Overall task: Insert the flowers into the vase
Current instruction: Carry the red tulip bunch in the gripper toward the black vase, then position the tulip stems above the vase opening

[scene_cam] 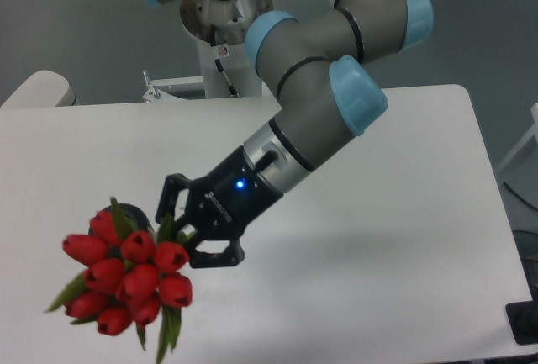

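We are holding the flowers [126, 280] in front of the vase [134, 211].
Our gripper [187, 234] is pinching the stems; the blooms are hiding the vase's mouth, so we are risking missing it or tipping it.

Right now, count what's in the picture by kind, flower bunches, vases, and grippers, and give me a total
Flower bunches: 1, the flowers
Vases: 1, the vase, mostly hidden behind the blooms
Grippers: 1, the gripper, holding the stems
Total: 3
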Available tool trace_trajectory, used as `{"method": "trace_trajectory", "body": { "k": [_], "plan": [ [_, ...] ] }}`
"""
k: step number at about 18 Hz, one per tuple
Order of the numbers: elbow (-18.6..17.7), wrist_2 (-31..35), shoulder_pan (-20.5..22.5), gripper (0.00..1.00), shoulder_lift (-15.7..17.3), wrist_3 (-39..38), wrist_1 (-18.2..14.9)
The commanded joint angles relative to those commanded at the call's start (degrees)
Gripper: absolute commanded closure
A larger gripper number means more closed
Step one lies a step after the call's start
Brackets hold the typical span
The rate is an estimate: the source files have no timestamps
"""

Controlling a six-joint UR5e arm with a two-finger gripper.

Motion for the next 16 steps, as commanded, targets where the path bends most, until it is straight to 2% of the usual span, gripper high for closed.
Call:
{"method": "trace_trajectory", "body": {
  "k": [4,8,10,13,16],
  "plan": [
    [-2.19,-3.97,0.0,1.0,1.31,0.62,1.05],
    [-7.37,-5.63,-0.96,1.0,2.29,0.35,7.98],
    [-8.87,-5.73,-1.23,1.0,2.55,0.18,9.84],
    [-9.32,-5.99,-1.41,1.0,3.16,-0.09,9.84],
    [-10.72,-9.14,-2.28,1.0,3.78,-0.09,9.84]
  ]
}}
